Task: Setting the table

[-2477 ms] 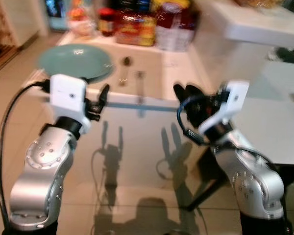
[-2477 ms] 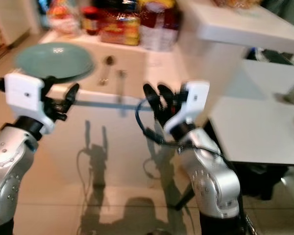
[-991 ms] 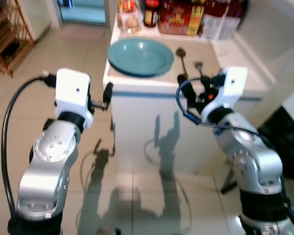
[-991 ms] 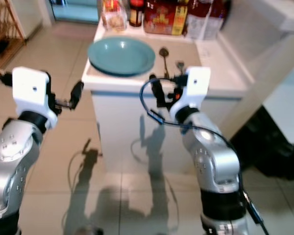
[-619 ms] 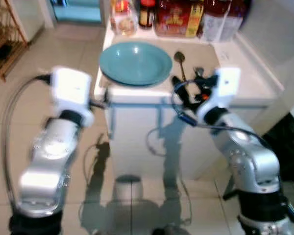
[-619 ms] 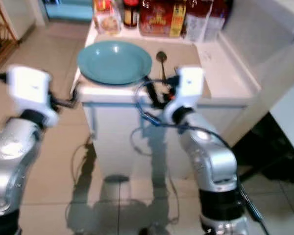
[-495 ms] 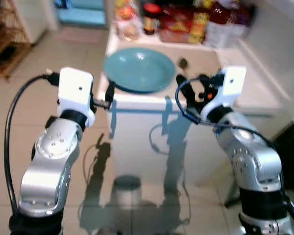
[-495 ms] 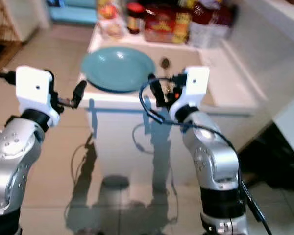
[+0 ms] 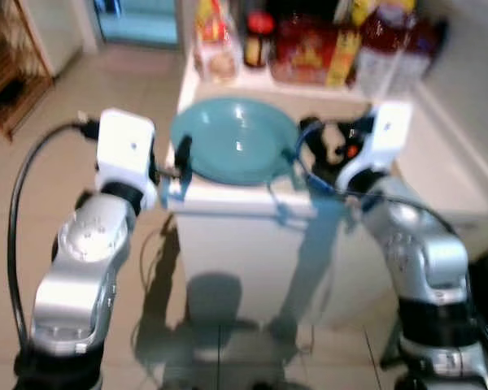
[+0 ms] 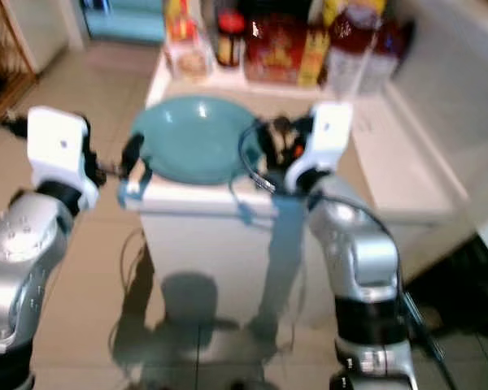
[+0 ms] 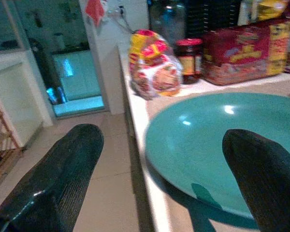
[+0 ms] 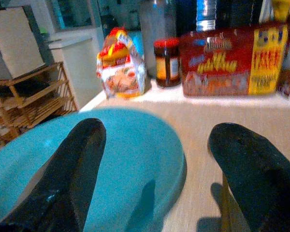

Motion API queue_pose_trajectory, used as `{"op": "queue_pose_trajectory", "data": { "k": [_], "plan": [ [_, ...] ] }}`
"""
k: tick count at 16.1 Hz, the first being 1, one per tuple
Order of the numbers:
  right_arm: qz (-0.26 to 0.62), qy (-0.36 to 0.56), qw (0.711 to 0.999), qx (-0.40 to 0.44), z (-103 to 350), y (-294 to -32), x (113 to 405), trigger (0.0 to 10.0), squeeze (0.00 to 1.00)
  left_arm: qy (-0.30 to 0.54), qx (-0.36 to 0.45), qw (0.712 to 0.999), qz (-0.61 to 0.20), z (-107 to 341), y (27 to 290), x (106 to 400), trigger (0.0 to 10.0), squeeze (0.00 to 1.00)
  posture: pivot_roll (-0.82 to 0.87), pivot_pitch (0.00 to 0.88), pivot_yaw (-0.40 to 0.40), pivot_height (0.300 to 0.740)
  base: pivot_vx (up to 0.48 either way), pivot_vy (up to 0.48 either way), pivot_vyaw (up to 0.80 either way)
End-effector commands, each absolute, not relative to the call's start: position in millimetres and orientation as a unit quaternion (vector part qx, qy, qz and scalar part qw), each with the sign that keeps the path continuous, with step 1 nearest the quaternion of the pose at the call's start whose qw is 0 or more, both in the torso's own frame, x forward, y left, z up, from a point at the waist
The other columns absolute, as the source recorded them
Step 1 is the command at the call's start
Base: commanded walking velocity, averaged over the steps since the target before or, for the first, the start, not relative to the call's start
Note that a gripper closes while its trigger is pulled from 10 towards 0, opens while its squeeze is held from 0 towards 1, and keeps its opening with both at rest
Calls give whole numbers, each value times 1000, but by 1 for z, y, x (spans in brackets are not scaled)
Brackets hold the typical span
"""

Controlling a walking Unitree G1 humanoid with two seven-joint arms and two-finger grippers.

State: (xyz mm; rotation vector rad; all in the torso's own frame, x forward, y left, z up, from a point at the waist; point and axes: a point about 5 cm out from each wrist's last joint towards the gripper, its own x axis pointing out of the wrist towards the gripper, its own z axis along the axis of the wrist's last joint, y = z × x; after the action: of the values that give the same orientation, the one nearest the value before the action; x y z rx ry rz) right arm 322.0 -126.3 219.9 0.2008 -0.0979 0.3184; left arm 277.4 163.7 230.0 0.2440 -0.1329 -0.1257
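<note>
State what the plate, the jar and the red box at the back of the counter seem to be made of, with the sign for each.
Plate: probably glazed ceramic, perhaps melamine; smooth teal surface with bright glints.
Jar: likely glass, its dark contents showing through, under a red lid.
Red box: probably printed cardboard; flat faces, straight edges, printed lettering.

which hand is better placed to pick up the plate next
Probably the right hand: it is open at the right rim of the plate, above the counter. The left hand, also open, sits lower, astride the counter's left edge.
</note>
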Motion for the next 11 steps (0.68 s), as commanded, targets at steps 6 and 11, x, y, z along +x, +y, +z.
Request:
{"op": "queue_pose_trajectory", "data": {
  "k": [6, 11],
  "plan": [
    [151, -20, 982, 112, 219, -133, 339, 10000, 1000, -51, 111, 988, -98, 225, 159, 283, 10000, 0, 24, 61, -60, 740, 181, 0, 0],
    [146, 23, 978, 148, 220, -149, 350, 10000, 1000, -38, 109, 988, -100, 221, 163, 296, 10000, 0, 27, 51, -60, 740, 0, 0, 0]
  ]
}}
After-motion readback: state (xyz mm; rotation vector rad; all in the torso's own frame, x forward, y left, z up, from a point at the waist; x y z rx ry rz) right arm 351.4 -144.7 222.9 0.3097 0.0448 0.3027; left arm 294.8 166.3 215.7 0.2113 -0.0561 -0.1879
